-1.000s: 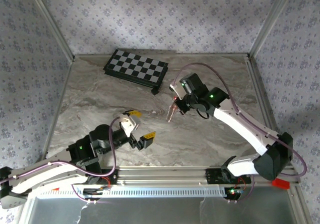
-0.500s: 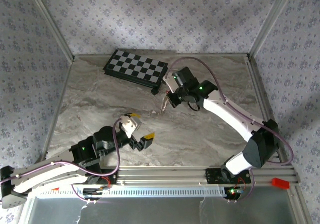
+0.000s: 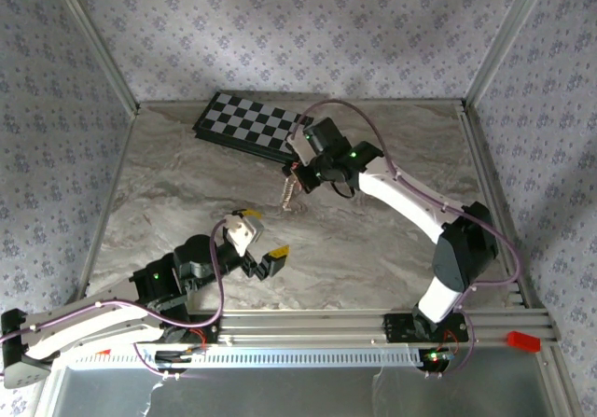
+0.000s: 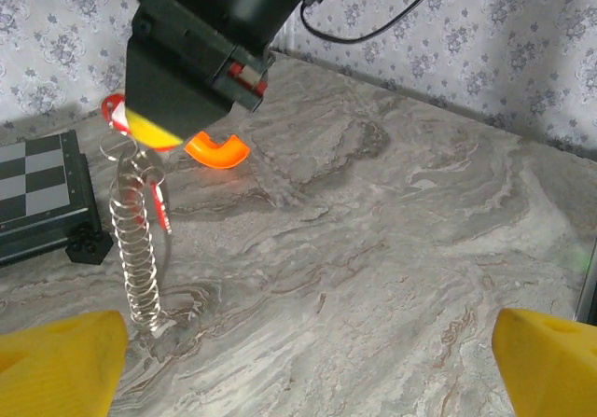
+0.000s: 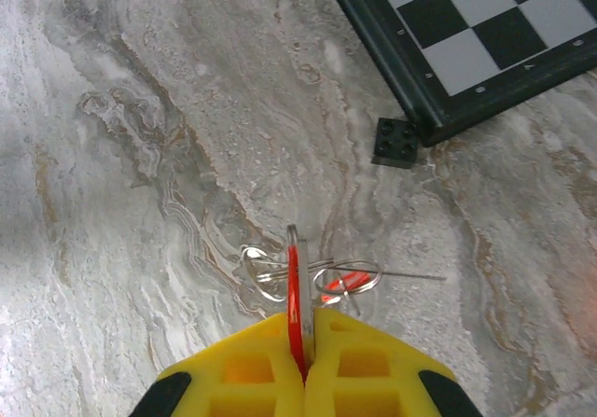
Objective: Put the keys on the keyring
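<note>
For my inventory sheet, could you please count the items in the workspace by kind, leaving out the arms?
Chequered board: 1
Black block: 1
Orange piece: 1
Red keys: 2
Keyring with chain: 1
Total: 6

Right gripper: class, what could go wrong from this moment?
1. The right gripper pinches just the thin edge of a red key; it may slip out.
2. The keyring chain hangs down above the table; if dragged, it could snag on the chequered board.
</note>
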`<state>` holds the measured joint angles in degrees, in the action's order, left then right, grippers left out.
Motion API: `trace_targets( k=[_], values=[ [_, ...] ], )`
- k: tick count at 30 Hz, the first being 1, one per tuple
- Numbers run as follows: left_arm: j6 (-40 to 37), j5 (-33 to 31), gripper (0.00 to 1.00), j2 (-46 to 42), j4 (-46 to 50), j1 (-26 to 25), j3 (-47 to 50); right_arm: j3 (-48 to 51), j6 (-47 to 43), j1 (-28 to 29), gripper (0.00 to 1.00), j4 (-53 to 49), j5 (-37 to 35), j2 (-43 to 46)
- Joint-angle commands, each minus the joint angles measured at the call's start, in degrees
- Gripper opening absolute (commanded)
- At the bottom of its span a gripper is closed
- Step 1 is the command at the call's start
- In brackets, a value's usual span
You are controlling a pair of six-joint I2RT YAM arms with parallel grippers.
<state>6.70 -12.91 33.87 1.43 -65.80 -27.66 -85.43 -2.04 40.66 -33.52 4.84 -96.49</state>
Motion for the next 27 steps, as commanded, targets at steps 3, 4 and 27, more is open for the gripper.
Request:
trace_targets(
  k=[3, 4, 27],
  values=[
    [-0.2, -0.8, 1.0, -0.7, -2.3, -0.3, 0.5, -3.3, 1.7, 1.2, 0.0, 1.8, 1.5, -1.9],
    [-0.2, -0.9, 0.99, -0.8, -2.6, -0.2, 0.6, -3.2, 1.8, 1.3, 0.0, 1.8, 1.5, -2.0],
    [-1.9, -2.8, 0.99, -2.2, -1.8, -0.2, 0.8, 10.4, 0.9, 0.9, 0.0, 1.3, 1.3, 6.0]
  ],
)
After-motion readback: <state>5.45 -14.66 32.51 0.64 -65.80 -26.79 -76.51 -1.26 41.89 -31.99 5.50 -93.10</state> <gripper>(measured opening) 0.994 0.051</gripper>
